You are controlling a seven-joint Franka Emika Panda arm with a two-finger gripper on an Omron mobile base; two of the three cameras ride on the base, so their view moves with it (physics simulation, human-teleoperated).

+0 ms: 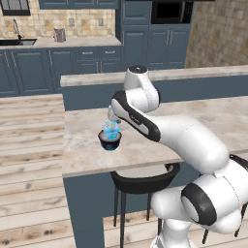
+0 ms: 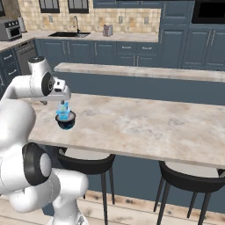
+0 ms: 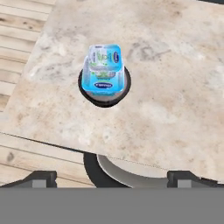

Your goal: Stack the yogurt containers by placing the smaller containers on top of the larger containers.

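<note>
Hand view: light-blue translucent blocky cup [image 3: 104, 69] sits atop squat dark round tub [image 3: 85, 89] at 11 o'clock on beige marbled counter [image 3: 175, 87], while two-finger gripper [image 3: 111, 177] at 6 o'clock hangs fully spread, holding nothing.

Simulated kitchen: beige marbled stone worktop [image 1: 193, 121] on a dark blue island; black round bar stools [image 2: 189, 178] beneath its overhang; light wooden plank floor [image 1: 29, 145]; dark blue wall cabinets [image 2: 132, 52]; tan tiled backsplash [image 1: 48, 22]; steel sink with faucet [image 2: 70, 33]; built-in black oven [image 1: 169, 12].
</note>
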